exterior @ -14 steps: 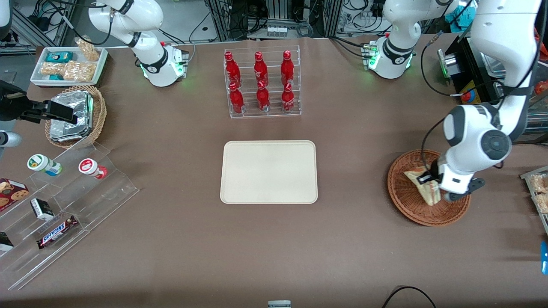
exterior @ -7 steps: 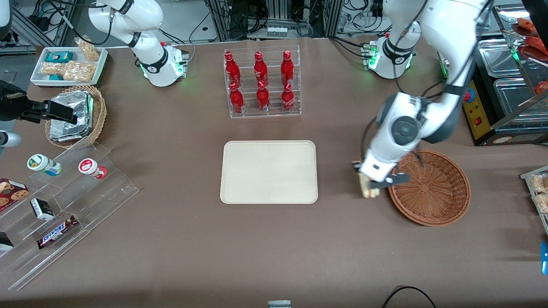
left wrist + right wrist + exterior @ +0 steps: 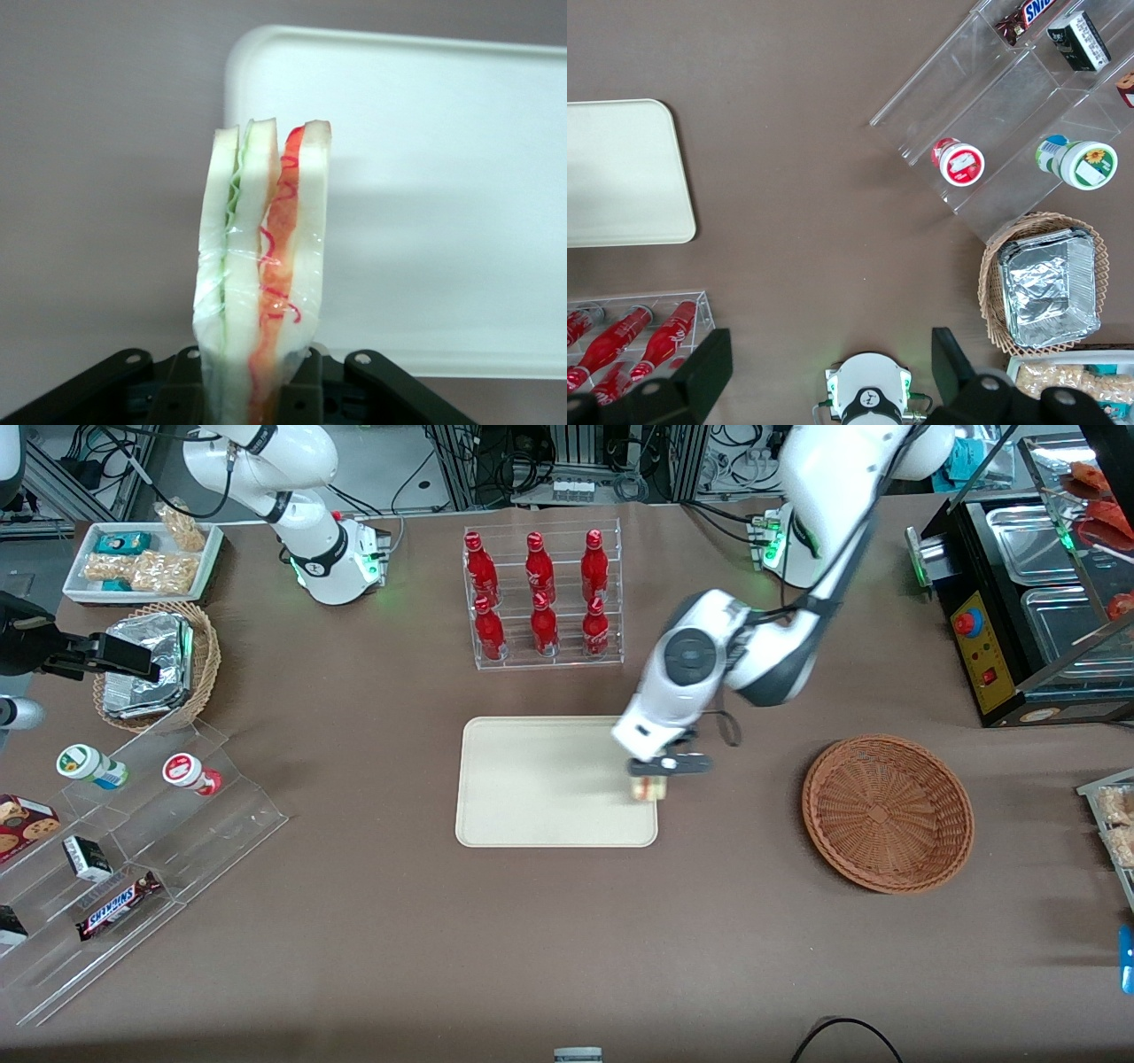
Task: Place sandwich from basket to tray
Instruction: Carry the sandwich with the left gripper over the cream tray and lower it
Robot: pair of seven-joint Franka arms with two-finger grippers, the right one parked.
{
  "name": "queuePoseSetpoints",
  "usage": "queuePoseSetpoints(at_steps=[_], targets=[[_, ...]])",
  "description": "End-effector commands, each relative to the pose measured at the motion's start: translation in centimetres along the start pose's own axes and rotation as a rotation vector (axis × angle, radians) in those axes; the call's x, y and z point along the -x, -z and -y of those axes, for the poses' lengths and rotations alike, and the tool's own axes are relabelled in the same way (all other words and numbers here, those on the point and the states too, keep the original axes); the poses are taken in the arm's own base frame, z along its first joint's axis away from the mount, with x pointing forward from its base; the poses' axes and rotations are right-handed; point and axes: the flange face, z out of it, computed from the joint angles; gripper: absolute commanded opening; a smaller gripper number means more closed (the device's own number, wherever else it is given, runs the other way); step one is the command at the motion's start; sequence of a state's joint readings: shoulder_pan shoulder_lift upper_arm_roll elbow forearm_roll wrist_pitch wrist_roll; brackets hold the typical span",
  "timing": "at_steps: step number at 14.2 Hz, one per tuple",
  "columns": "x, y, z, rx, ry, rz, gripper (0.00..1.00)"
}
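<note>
Now, largest to smallest:

Table [image 3: 354, 921]: brown top that fills most of the front frame.

Left arm [image 3: 753, 646]: white; it reaches from the upper right of the front frame down toward the centre.

Tray [image 3: 532, 779]: cream, flat, with rounded corners, at the centre of the front frame. Its surface is bare except at the edge toward the working arm's end, where the sandwich hangs over it. In the wrist view the tray [image 3: 443, 177] is seen past the sandwich.

Basket [image 3: 888, 812]: round, reddish-brown wicker, at the middle right of the front frame, well apart from the tray. Nothing lies in it.

Bottle rack [image 3: 542, 595]: clear stand with six red bottles, in the upper centre of the front frame, farther from the camera than the tray.

Gripper [image 3: 660, 771]: black, over the tray's edge toward the working arm's end, just right of centre in the front frame. It is closed on the sandwich; in the wrist view the gripper [image 3: 252, 394] clamps the base of the wedge from both sides.

Sandwich [image 3: 648, 788]: held in the gripper, out of the basket, above the tray's edge; I cannot tell if it touches the tray. In the wrist view the sandwich [image 3: 261, 283] stands on end, in clear wrap, with pale bread and green and red-orange layers.
</note>
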State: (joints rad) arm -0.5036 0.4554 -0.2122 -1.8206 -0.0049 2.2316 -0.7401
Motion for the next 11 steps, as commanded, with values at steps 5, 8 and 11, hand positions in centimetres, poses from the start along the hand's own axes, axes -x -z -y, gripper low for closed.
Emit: queuePoseSetpoints(at_steps=[5,8,11], targets=[[0.3,-4.6,-10.3,0.004,-0.011,0.035,0.18],[1.0,-6.0,-12.1,-0.001,-0.035,0.036,0.29],[1.0,-6.7,-11.9,-0.022,-0.042,0.038,0.63]])
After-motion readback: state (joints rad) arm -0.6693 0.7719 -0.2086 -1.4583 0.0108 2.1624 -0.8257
